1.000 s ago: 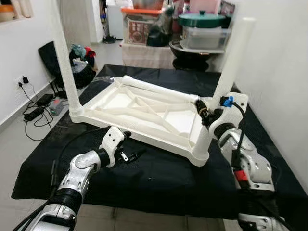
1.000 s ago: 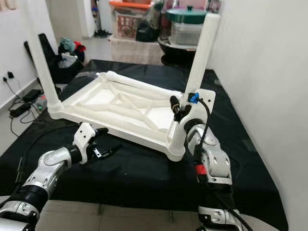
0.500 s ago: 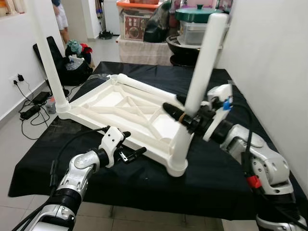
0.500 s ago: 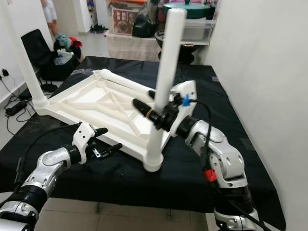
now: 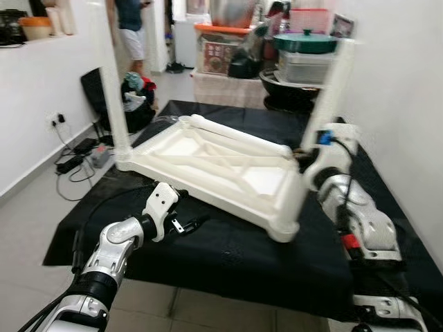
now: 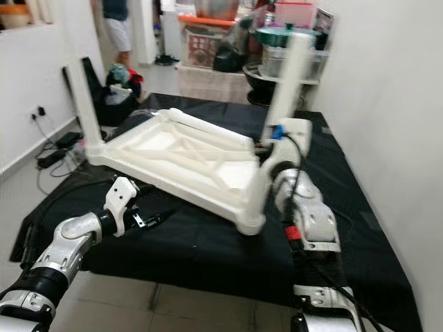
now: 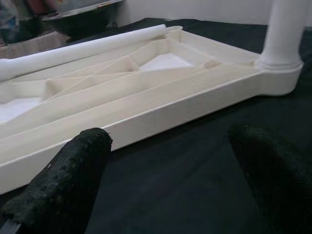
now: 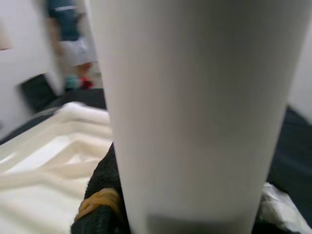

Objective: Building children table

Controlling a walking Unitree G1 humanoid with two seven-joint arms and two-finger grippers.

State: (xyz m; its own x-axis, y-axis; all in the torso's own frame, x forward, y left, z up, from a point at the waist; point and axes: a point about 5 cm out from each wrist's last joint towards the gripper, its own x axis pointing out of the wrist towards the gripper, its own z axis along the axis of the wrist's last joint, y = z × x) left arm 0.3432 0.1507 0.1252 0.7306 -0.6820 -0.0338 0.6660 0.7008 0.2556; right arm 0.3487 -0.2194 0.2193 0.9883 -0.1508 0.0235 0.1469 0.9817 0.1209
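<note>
- Right gripper (image 5: 304, 158) clasps a white table leg (image 5: 325, 104) near its base, black fingers (image 8: 100, 204) wrapped on either side of it.
- That leg stands upright in the near right corner of the white tabletop (image 5: 214, 166), which lies upside down on a black cloth (image 5: 228, 256).
- Left gripper (image 5: 185, 225) hovers just over the cloth beside the tabletop's near edge, fingers (image 7: 63, 180) spread apart, grasping nothing.
- Another leg (image 5: 111, 90) stands at the near left corner.
- Behind, a person (image 5: 131, 34) stands.
</note>
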